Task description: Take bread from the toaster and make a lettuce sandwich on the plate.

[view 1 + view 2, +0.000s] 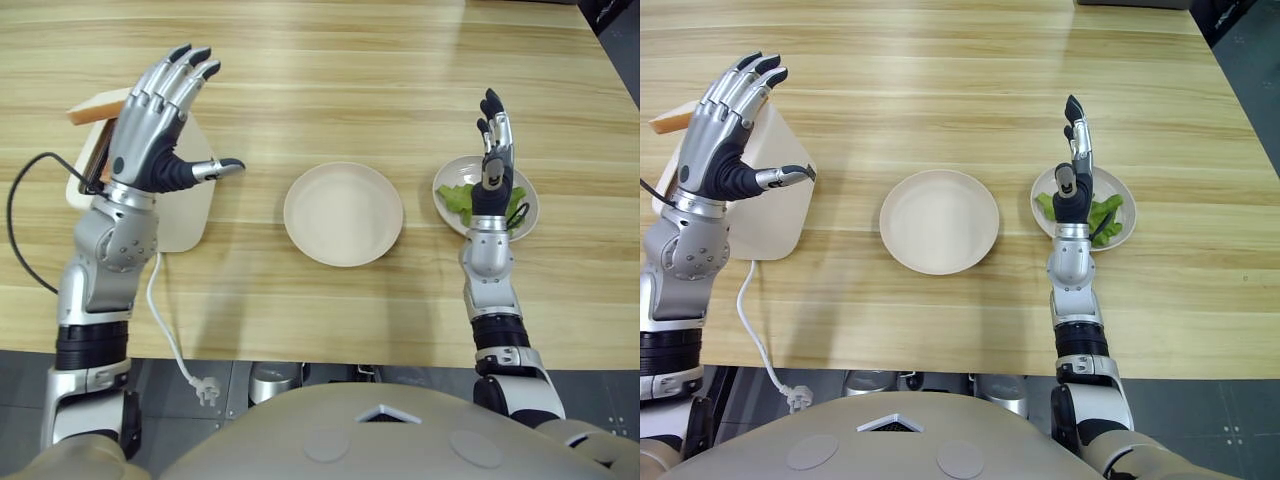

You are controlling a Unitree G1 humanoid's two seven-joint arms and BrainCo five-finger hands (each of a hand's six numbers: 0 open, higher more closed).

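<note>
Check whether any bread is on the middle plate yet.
No, the middle plate is bare; the bread slice sticks out of the toaster on the left.

Illumination is bright, even and diffuse, from overhead. The table [400, 80] shows a pale sheen across its far boards. The plate [343, 213] casts a thin, soft shadow along its near rim. Small highlights sit on the left hand [150, 120] metal.

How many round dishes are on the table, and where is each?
2. An empty plate sits mid-table; a smaller dish holding lettuce lies to its right, partly under the right hand. None appears hidden.
</note>
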